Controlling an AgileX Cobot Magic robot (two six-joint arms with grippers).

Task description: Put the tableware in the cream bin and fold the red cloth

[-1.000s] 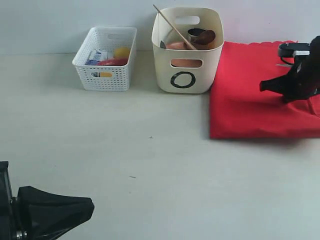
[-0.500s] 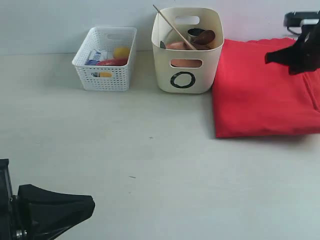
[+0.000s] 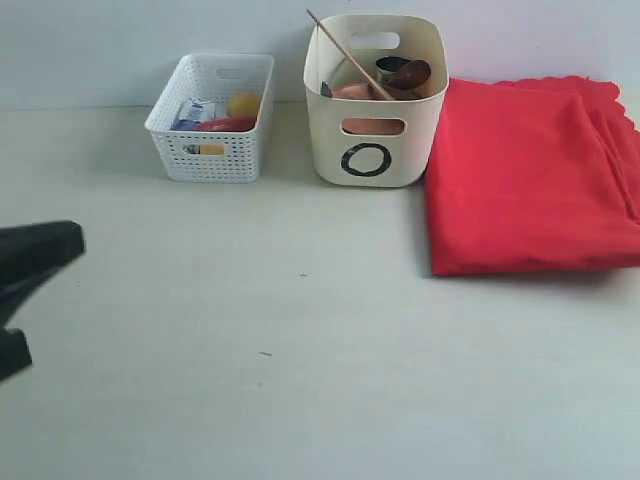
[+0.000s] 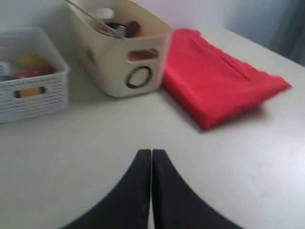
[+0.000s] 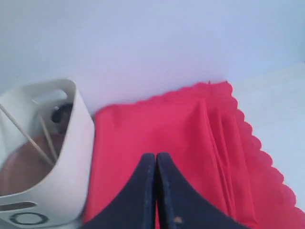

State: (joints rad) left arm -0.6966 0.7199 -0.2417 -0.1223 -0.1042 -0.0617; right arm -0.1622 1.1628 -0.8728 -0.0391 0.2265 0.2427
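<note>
Folded red cloth [image 3: 530, 180] right of cream bin [image 3: 325, 140] holding chopsticks [image 3: 345, 53], left gripper [image 4: 151, 152] and right gripper [image 5: 156, 156] jaws clenched on nothing

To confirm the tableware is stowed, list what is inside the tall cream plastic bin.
Visible in the cream bin: a long wooden chopstick leaning out, a dark wooden spoon, a shiny steel cup, a pinkish plate behind the handle slot. Its walls hide anything lower.
</note>
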